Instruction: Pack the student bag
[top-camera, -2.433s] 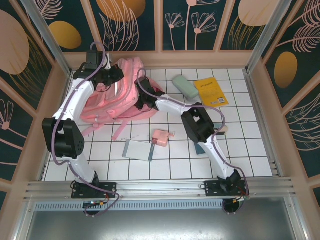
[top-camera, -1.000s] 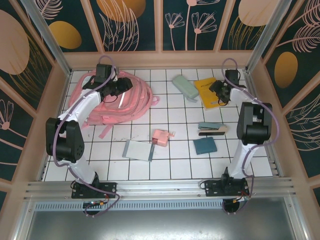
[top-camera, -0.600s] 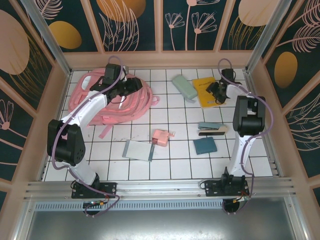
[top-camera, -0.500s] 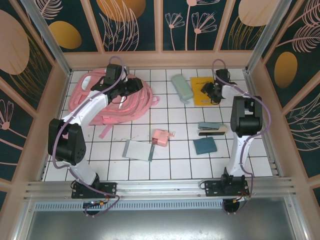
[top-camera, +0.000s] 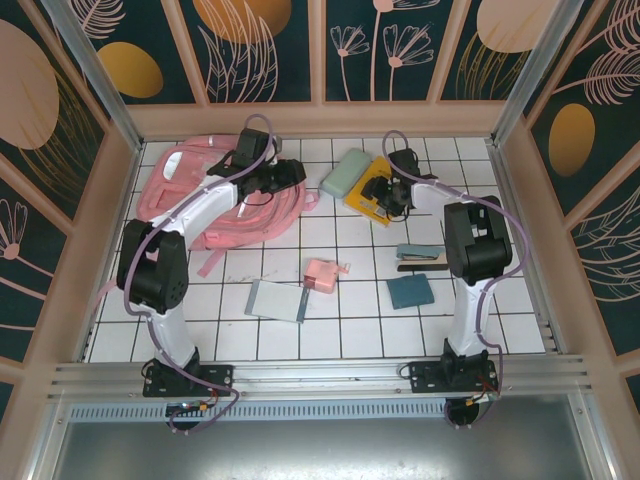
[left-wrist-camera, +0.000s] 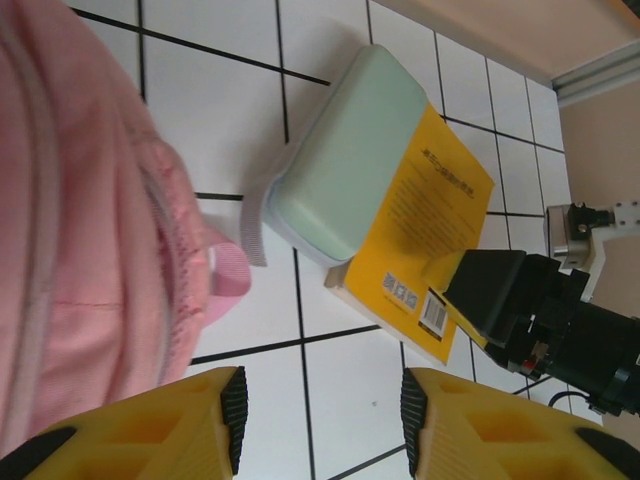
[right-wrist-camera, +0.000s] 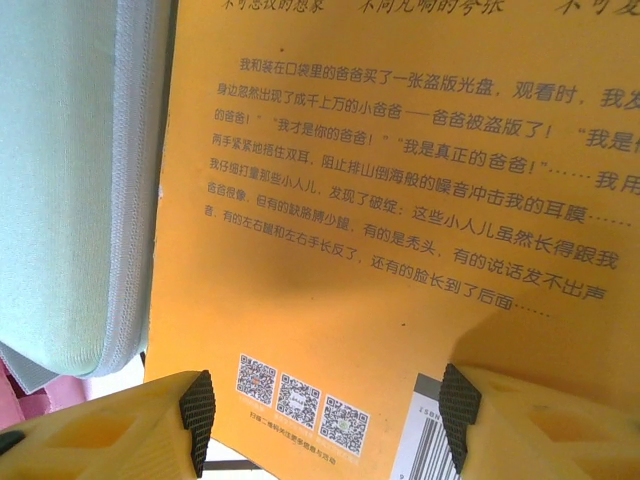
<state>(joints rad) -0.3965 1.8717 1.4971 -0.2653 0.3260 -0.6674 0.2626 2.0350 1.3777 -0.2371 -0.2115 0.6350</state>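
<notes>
White tiled floor (top-camera: 350, 330), dark teal floral wall panels (top-camera: 275, 60), peach frame (top-camera: 320, 118), aluminium rail (top-camera: 320, 378)

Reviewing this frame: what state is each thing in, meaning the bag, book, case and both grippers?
student bag: lying slumped on the tiles; zip state not readable.
yellow book: closed, back cover up.
mint case: closed, lying against the yellow book.
left gripper: open, empty, beside the student bag.
right gripper: open, over the yellow book's cover.
</notes>
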